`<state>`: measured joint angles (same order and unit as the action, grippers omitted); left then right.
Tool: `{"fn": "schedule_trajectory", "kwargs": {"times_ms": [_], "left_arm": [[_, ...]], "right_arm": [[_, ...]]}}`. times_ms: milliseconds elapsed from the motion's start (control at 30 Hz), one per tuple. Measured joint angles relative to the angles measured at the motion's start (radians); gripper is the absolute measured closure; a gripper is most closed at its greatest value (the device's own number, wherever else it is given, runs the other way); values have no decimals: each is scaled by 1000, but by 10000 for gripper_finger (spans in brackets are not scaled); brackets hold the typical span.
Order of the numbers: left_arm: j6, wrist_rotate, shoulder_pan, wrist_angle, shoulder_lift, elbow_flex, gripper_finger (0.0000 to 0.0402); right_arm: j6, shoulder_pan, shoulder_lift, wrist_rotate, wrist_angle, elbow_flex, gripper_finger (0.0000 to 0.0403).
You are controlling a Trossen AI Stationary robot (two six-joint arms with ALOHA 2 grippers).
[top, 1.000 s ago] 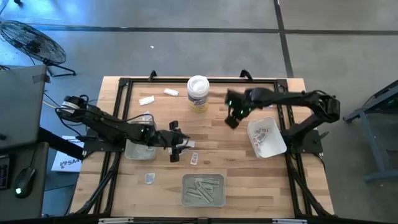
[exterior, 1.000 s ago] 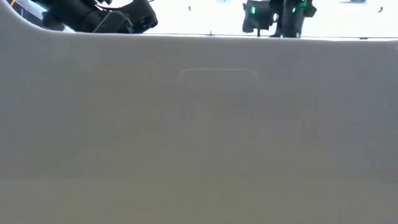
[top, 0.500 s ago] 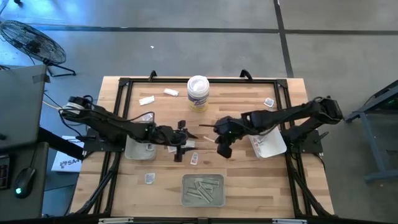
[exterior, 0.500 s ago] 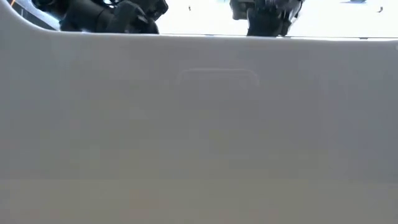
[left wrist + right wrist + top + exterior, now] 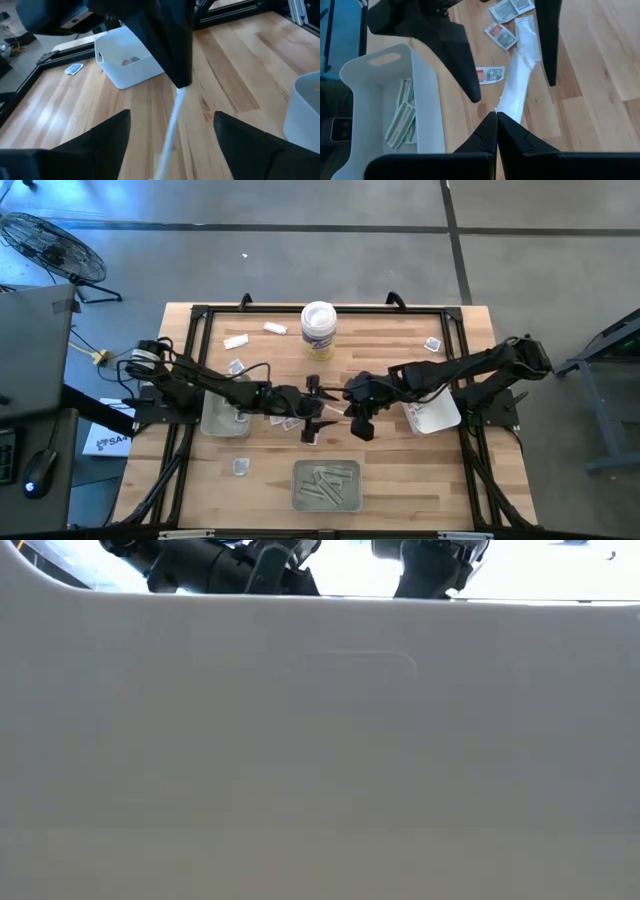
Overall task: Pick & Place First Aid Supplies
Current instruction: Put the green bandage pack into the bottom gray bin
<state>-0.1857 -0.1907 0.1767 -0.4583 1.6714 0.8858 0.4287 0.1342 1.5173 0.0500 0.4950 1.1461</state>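
Strip wrapper passed between two grippers at mid-table.
The right gripper [image 5: 496, 116] is pinched tight on one end of a pale strip wrapper [image 5: 519, 85]; the left gripper [image 5: 512, 70] stands spread wide around its other end, not clamped.

wood table [image 5: 400, 470] w/ 3 trays [image 5: 327, 486], tub [image 5: 318, 328], scattered packets [image 5: 236, 341].
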Motion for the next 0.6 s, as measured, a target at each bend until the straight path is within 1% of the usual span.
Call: {"fn": "schedule_trajectory", "kwargs": {"times_ms": [133, 333, 500, 533, 600], "left_arm": [[71, 15, -4, 12, 0, 6, 176], [85, 49, -22, 41, 0, 6, 289], [85, 50, -29, 53, 0, 6, 377], [85, 50, -29, 55, 0, 6, 389], [87, 51, -28, 60, 0, 6, 395]], "right_arm": [[-11, 6, 0, -1, 0, 0, 403], [-11, 6, 0, -1, -19, 0, 403], [-11, 6, 0, -1, -44, 0, 403], [-17, 6, 0, -2, -53, 0, 403], [-43, 10, 0, -2, -74, 0, 403]]}}
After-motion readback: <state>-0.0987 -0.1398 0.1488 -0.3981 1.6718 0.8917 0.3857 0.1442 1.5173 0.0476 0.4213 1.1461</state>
